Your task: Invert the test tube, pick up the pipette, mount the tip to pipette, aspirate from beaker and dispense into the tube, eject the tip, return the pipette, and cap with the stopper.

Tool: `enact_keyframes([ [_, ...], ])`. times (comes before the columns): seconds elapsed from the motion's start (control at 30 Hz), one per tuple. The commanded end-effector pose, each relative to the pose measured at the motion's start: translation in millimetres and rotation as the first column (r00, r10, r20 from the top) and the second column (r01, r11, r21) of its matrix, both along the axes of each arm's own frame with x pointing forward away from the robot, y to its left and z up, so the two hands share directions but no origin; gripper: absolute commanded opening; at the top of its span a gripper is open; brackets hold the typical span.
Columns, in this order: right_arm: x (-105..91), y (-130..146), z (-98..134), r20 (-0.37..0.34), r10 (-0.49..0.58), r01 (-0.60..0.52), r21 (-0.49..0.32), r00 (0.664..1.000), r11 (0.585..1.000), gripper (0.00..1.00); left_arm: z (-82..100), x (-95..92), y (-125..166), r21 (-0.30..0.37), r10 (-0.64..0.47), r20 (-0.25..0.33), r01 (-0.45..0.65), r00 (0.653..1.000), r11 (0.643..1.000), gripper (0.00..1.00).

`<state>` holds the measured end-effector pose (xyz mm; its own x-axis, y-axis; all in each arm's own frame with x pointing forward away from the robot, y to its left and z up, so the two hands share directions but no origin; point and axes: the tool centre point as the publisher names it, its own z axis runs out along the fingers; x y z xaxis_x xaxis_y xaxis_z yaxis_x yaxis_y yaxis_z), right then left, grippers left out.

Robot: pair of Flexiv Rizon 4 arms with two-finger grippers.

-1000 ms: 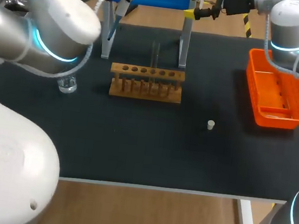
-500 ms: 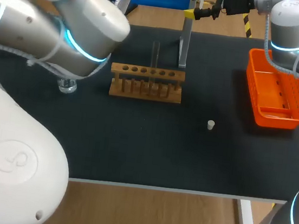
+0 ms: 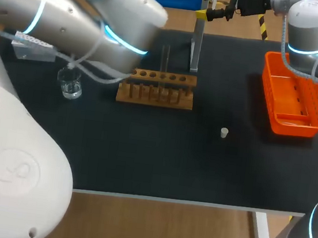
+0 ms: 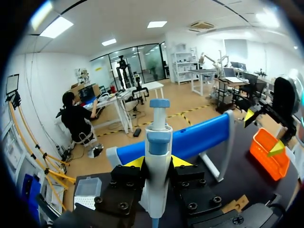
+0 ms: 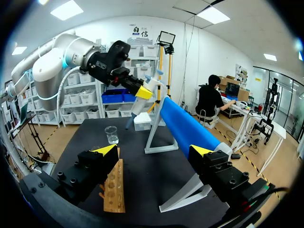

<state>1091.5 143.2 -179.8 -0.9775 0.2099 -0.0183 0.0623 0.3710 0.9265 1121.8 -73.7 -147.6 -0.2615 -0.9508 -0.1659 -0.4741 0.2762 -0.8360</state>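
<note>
White stopper (image 3: 224,133) lies nearest us on the black counter (image 3: 160,160). Behind it, the wooden rack (image 3: 156,88) holds the upright test tube (image 3: 164,59), with the beaker (image 3: 70,83) near. Farther back, our left gripper (image 4: 156,162) clamps the pipette (image 4: 157,137), and our right gripper (image 5: 153,151) stands released.

Matt black, plain: worktop (image 3: 142,157).
Bright orange: basket (image 3: 297,129).
Pale brown wood: tube rack (image 3: 156,88).
Clear glass: beaker (image 3: 70,83).
Off-white: stopper (image 3: 224,133).
White body with blue collar and blue plunger cap: pipette (image 4: 157,156).
Vivid blue: roll (image 5: 183,126).
White and silver with glowing cyan rings: left arm (image 3: 56,13), right arm (image 3: 310,24).
Black with bright yellow tips: jaws of both.
</note>
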Motion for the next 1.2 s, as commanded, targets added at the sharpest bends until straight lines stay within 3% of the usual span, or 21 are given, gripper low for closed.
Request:
enact_keyframes([
  [0.03, 0.7, -1, 1, -0.002, 0.003, -0.003, -0.002, 1.000, 1.000, 1.00, -1.5, 12.0, -6, 0.051, 0.061, -0.075, -0.057, 0.995, 0.997, 0.00],
  [1.2, 0.7, -1, 1, -0.002, 0.003, -0.003, -0.002, 1.000, 1.000, 1.00, -32.6, 24.5, 5, 0.119, 0.165, -0.170, -0.146, 0.972, 0.982, 0.00],
])
